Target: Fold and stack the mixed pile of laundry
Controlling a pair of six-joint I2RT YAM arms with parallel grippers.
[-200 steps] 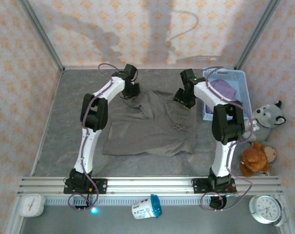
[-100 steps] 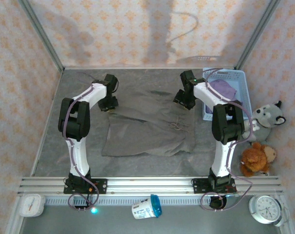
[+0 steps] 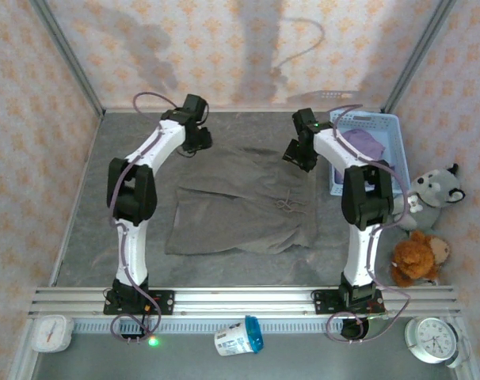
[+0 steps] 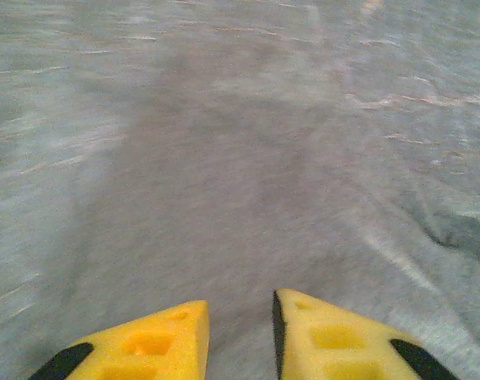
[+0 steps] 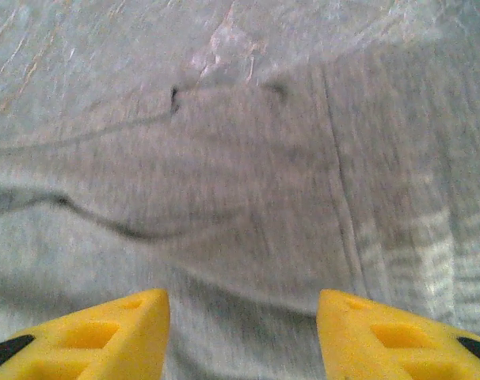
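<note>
The grey cloth (image 3: 240, 210) lies spread on the worktop (image 3: 105, 206), not folded yet. The purple shirt (image 3: 365, 145) sits in the blue basket (image 3: 390, 127). Nothing is stacked. The left hand (image 3: 195, 144) is open a little and the right hand (image 3: 300, 156) wider. Both hold nothing.

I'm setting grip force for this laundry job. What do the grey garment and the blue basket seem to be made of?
The garment looks like soft knit cloth, probably cotton jersey, with a matte finish: it lies limp and wrinkled, with a stitched seam in the right wrist view. The basket looks like rigid light blue plastic: moulded lattice walls that hold their shape.
</note>
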